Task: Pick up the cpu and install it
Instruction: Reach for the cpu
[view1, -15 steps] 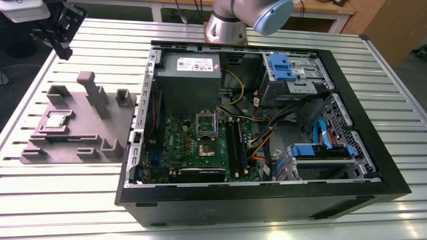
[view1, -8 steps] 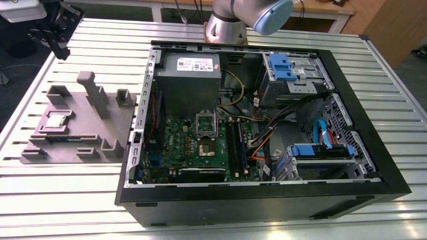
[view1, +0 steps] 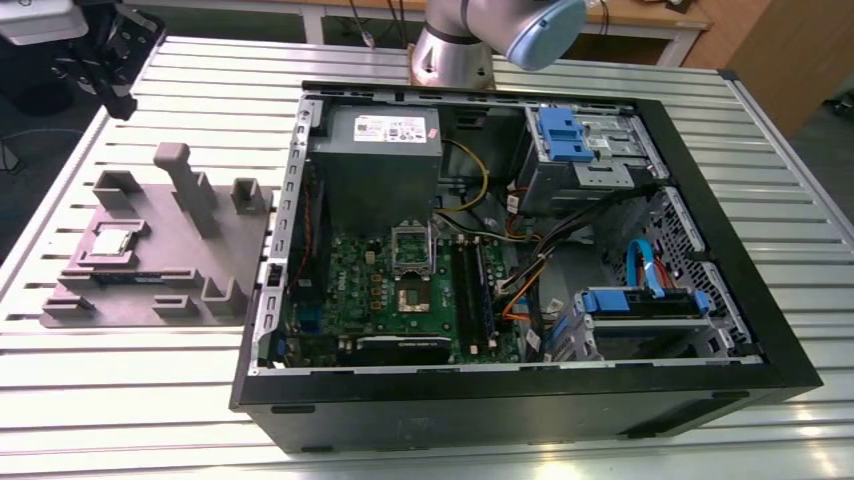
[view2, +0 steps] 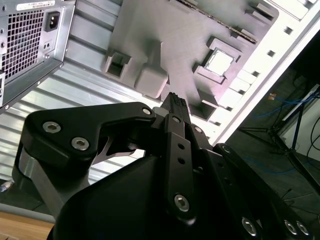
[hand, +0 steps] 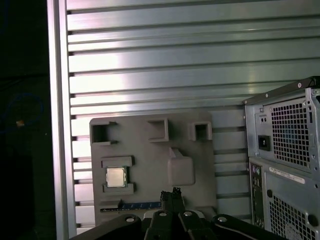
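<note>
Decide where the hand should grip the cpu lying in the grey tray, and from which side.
Probably take the cpu by its two free opposite edges, coming straight down from above. It lies flat, shiny top up, in the grey tray, and raised brackets hug its other two edges.

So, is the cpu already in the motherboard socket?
No: in the exterior view the cpu lies in its recess on the grey tray, beside the open computer case, not in the socket.
</note>
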